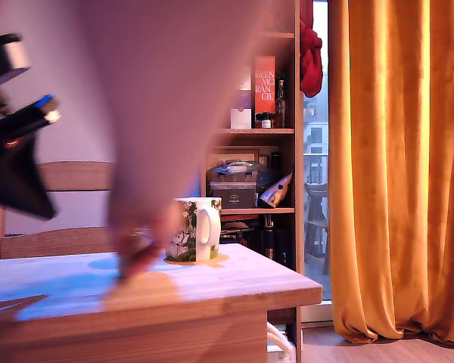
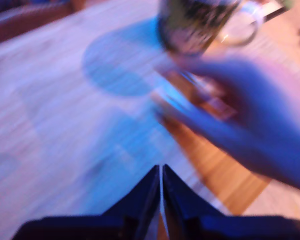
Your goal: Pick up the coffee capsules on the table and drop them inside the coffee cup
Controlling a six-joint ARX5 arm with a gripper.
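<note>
White coffee cup (image 1: 194, 229) upright, handle toward exterior view's right.

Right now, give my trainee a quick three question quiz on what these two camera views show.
1. True or false: the arm's dark tool is wide open.
2. What reaches down to the pale wooden table beside the white printed ceramic mug? A) a person's blurred hand B) a second arm C) nothing
3. Can the dark blue capsule be made out?

Key: 1 false, its tips meet. 2 A. 3 No, the blur hides whether the hand has it.
</note>
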